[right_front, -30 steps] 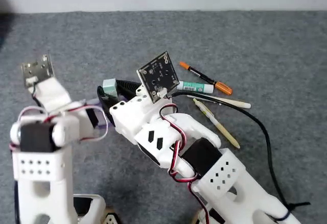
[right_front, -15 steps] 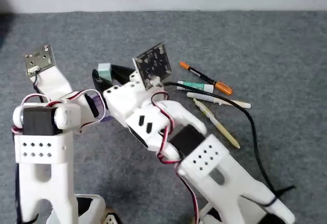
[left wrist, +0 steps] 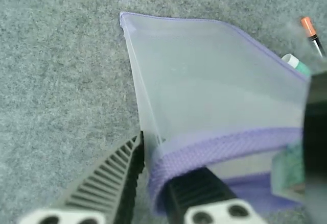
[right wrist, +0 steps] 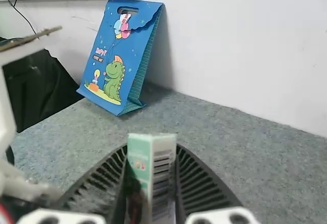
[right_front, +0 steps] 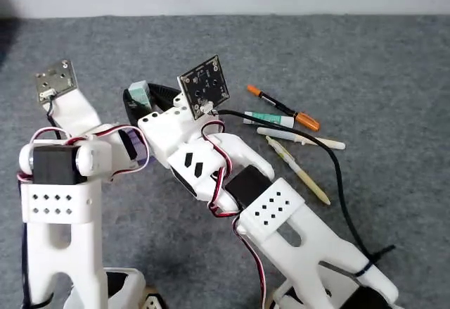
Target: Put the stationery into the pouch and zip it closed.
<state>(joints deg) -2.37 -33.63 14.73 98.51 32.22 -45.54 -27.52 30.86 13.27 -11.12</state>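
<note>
The little barcode box [right wrist: 151, 175] is pinched in the right gripper [right wrist: 150, 151]. In the last second it's swung away from the pens [right_front: 302, 139], toward the pouch [left wrist: 204, 81] mouth I reckon, so drop-in looks close. The left gripper [left wrist: 153, 170] is clamped on the pouch's purple zip edge. The left wrist cam shows that grip, while overhead the arms hide it.

A blue dinosaur gift bag [right wrist: 122, 55] leans against the white wall [right wrist: 245, 45] on grey carpet [right_front: 394, 62].
</note>
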